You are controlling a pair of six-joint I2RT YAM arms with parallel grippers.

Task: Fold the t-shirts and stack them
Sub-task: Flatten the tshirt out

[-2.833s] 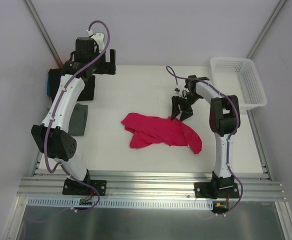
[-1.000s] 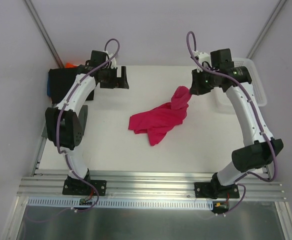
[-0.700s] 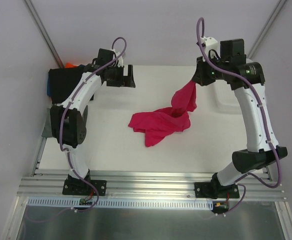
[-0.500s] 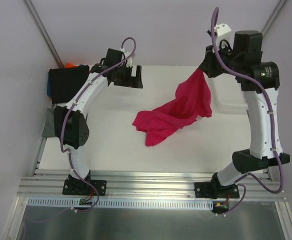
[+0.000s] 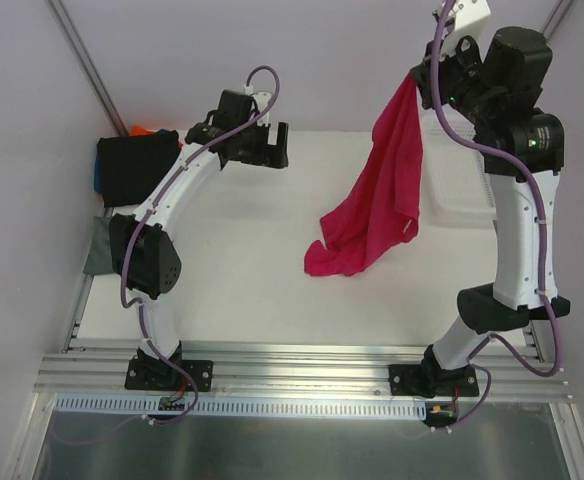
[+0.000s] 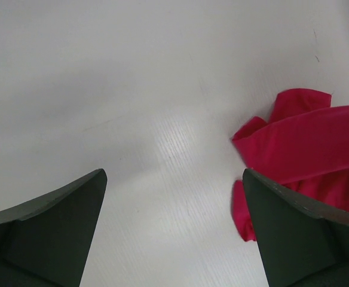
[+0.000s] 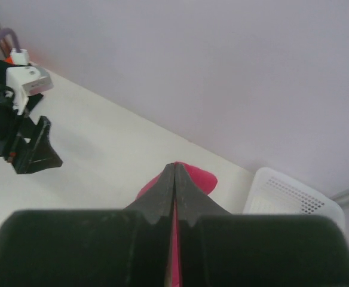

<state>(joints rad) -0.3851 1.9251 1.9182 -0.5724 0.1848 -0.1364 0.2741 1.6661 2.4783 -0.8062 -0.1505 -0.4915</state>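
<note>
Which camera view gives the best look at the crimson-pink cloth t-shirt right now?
Top external: the crimson-pink cloth t-shirt shows whole, hanging from the shut right hand over the white table. Left wrist catches only its bunched lower end at the right edge. Right wrist shows only a sliver pinched in the hand.

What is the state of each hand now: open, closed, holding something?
Left hand: open, holding nothing.
Right hand: closed on the pink shirt, which hangs down from it.
</note>
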